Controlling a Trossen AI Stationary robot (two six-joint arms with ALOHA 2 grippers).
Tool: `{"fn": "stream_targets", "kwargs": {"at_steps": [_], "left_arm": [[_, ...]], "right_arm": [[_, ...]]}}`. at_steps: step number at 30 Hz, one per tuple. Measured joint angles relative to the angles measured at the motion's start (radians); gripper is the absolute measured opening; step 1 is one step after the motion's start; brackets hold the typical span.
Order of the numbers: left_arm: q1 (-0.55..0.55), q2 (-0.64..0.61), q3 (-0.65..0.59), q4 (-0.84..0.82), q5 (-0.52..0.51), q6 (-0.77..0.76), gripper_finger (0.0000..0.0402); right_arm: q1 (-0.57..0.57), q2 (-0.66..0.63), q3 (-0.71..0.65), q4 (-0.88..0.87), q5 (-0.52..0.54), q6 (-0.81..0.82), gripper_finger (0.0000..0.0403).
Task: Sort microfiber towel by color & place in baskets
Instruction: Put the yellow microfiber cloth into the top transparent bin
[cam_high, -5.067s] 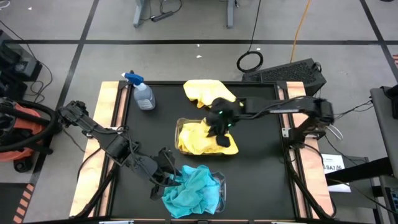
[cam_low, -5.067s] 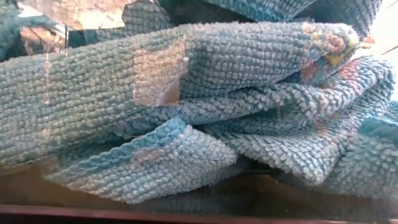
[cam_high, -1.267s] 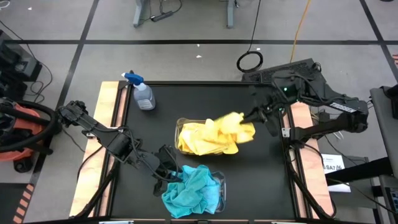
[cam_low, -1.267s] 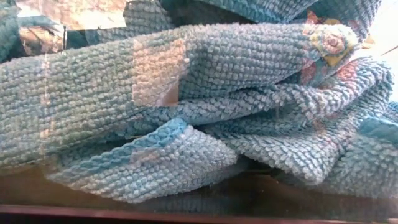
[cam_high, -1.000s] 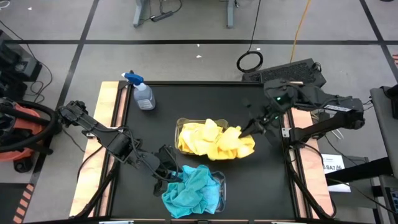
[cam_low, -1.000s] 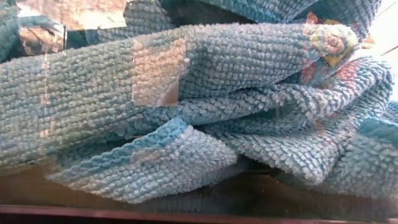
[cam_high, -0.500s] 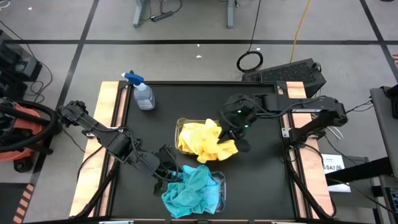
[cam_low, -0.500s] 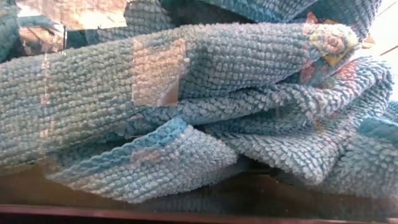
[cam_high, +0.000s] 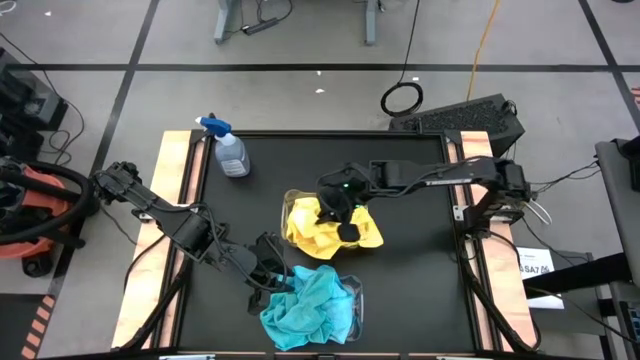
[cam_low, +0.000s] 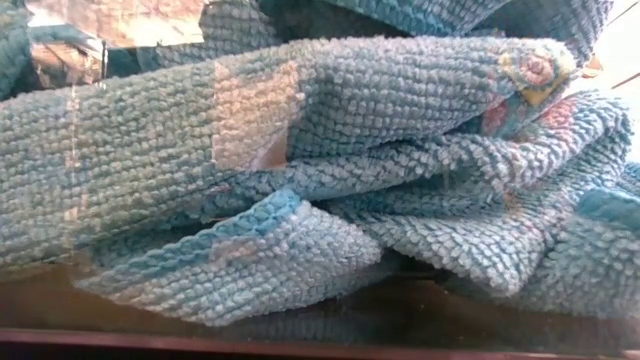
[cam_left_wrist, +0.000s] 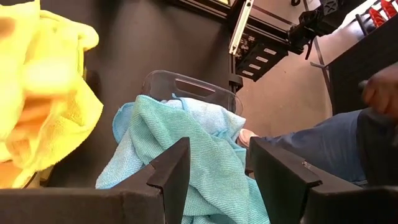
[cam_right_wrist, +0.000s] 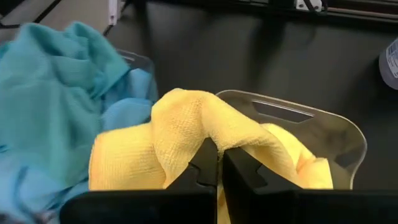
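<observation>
Yellow microfiber towels (cam_high: 315, 228) lie heaped in a clear basket (cam_right_wrist: 323, 134) at the table's middle. My right gripper (cam_high: 337, 215) is over that heap, shut on a yellow towel (cam_right_wrist: 186, 118). Teal towels (cam_high: 310, 305) fill the second clear basket (cam_left_wrist: 186, 84) by the near edge, and they fill the whole low view (cam_low: 300, 150). My left gripper (cam_left_wrist: 214, 177) stands open just left of the teal heap (cam_left_wrist: 186, 143), with nothing between its fingers. My right gripper pinches a raised fold of the yellow towel (cam_right_wrist: 214, 135) between its two shut fingers. The fingers come slanting down from the table's right. The fold humps up over the fingertips, and the rest of the towel lies slack on the yellow heap in the basket.
A clear spray bottle with a blue trigger (cam_high: 229, 152) stands at the far left of the table. Bare black tabletop (cam_high: 420, 180) lies to the far right. A person's leg (cam_left_wrist: 323, 146) shows beyond the table's near edge.
My right gripper, still shut on the yellow towel, has moved from the table's right side toward the middle, over the yellow basket. The towel, which trailed over the basket's right rim, is now gathered on the heap.
</observation>
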Motion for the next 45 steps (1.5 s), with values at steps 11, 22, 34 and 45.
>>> {"fn": "stream_targets", "kwargs": {"at_steps": [11,22,34,45], "left_arm": [[0.000,0.000,0.000,-0.001,0.000,0.000,0.0173],[0.000,0.000,0.000,-0.003,-0.001,-0.001,0.0173],[0.000,0.000,0.000,0.000,-0.001,0.000,0.0173],[0.012,0.000,0.000,0.000,-0.008,0.003,0.0173]], "right_arm": [[-0.017,0.201,0.001,0.081,0.081,0.014,0.0000],[-0.027,0.349,0.006,0.082,0.068,0.089,0.0001],[-0.027,0.260,-0.002,0.069,0.092,0.110,0.0095],[-0.027,-0.011,-0.001,-0.030,0.112,0.064,0.0196]]}}
